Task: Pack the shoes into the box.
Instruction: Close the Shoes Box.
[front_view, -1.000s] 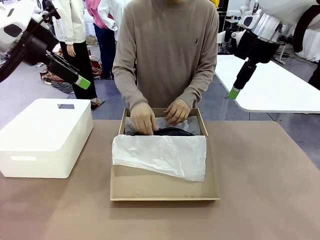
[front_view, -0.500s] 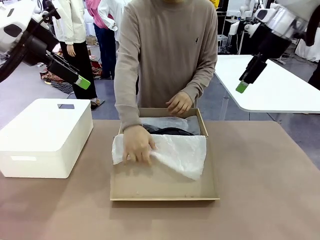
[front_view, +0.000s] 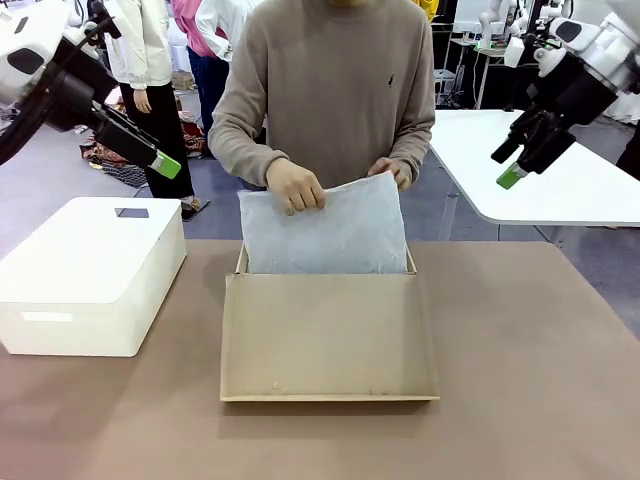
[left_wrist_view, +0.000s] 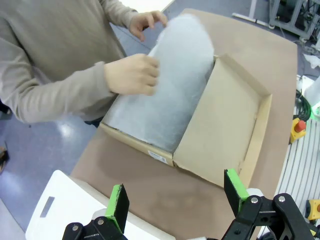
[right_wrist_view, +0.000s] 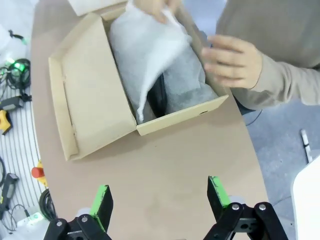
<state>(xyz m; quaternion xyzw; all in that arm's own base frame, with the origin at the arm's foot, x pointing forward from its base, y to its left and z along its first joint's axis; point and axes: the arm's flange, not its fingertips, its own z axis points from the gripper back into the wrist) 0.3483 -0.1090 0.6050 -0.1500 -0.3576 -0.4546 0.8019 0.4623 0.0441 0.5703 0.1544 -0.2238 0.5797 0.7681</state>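
Box (front_view: 330, 340) open w/ tissue (front_view: 320, 235) up; left end effector (left_wrist_view: 175, 186), right end effector (right_wrist_view: 160, 187) apart.

The label (left_wrist_view: 158, 156) on the box (left_wrist_view: 227, 117) is unreadable.

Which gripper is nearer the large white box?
Left. The left gripper hangs over the far right corner of the large white rounded-corner box; the right gripper is raised past the tan cardboard shoebox, on the opposite side.

tissue paper (front_view: 325, 232) lifted upright, right tool (front_view: 512, 177) swung outward
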